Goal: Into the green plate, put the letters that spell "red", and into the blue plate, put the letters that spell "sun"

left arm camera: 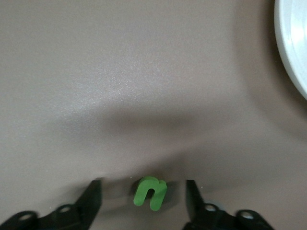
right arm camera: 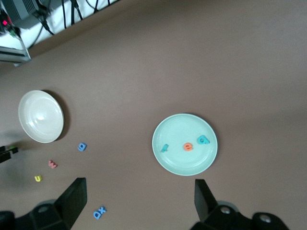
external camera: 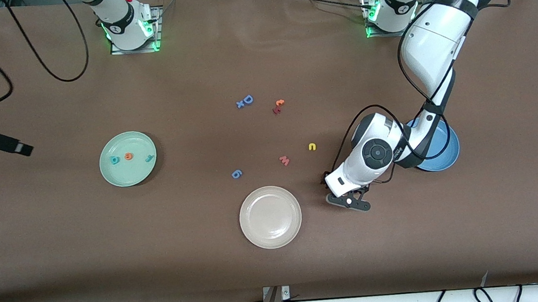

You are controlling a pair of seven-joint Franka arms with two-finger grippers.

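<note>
Green foam "n" [left arm camera: 150,192] lies on the surface between the left claw's [left arm camera: 144,199] spread fingers, untouched; closing off-centre could flick it away. Right claw [right arm camera: 139,201] moves spread, high up and well to the left of the green plate [right arm camera: 163,158].

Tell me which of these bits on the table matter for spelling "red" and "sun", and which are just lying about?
Part of the job:
- green plate holding the teal, orange and teal letters
- blue plate
- green letter between the left hand's fingers
- yellow letter

Just lying about:
- white plate
- pink letter
- blue D
- red and orange pair
- blue letter
</note>
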